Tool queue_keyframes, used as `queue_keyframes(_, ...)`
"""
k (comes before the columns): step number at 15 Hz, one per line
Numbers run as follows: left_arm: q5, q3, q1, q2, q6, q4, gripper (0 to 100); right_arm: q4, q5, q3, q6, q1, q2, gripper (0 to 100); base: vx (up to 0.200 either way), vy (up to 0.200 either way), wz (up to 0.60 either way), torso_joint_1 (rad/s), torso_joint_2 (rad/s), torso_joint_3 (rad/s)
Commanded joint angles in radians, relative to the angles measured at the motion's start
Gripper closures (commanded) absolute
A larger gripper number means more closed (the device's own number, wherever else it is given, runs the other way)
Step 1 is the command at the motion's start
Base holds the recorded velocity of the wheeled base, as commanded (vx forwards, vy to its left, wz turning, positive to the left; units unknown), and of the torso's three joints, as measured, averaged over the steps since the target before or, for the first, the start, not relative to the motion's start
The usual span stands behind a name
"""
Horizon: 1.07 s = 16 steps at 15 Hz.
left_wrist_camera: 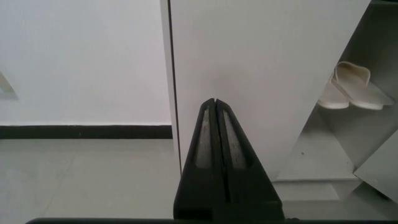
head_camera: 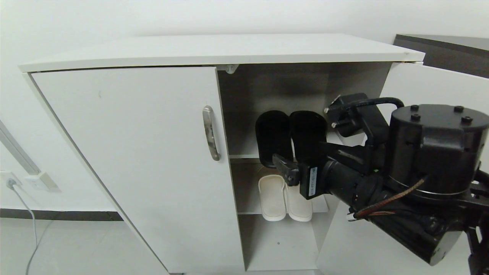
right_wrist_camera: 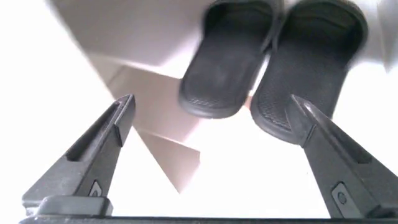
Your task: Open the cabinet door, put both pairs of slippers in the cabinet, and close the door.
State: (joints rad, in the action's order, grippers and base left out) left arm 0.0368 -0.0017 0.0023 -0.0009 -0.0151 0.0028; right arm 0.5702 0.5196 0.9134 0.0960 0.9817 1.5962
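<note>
The white cabinet [head_camera: 214, 47] has its right door [head_camera: 431, 88] swung open and its left door [head_camera: 133, 152] closed. A pair of black slippers [head_camera: 292, 135] [right_wrist_camera: 273, 56] lies flat in the upper compartment, side by side. A pair of white slippers [head_camera: 284, 198] [left_wrist_camera: 351, 87] lies flat on the shelf below. My right gripper [head_camera: 290, 168] [right_wrist_camera: 212, 104] is open just in front of the black slippers' near ends, holding nothing. My left gripper [left_wrist_camera: 214, 104] is shut and empty, low down facing the closed left door.
The left door carries a metal handle [head_camera: 211, 133] near its inner edge. The bottom compartment [head_camera: 279, 244] holds nothing. A wall socket with a cable [head_camera: 9, 181] sits low on the left wall. Dark furniture [head_camera: 443, 49] stands behind on the right.
</note>
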Motion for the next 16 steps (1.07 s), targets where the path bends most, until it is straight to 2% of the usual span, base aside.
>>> queue_keyframes(1,0.0,0.0,0.001,0.001,0.0,0.0,100,0.007,-0.001,-0.036,-0.01,0.003,-0.018,100,0.0,0.0,0.0,0.0,0.0,0.0)
queue_keyframes(6,0.0,0.0,0.001,0.001,0.0,0.0,100,0.007,0.0,-0.039,-0.012,0.002,-0.012,100,0.0,0.0,0.0,0.0,0.0,0.0)
queue_keyframes(16,-0.002,0.0,-0.001,0.001,0.0,0.0,100,0.01,-0.003,-0.07,-0.007,-0.037,0.027,100,-0.2,0.0,0.0,0.003,0.0,0.002)
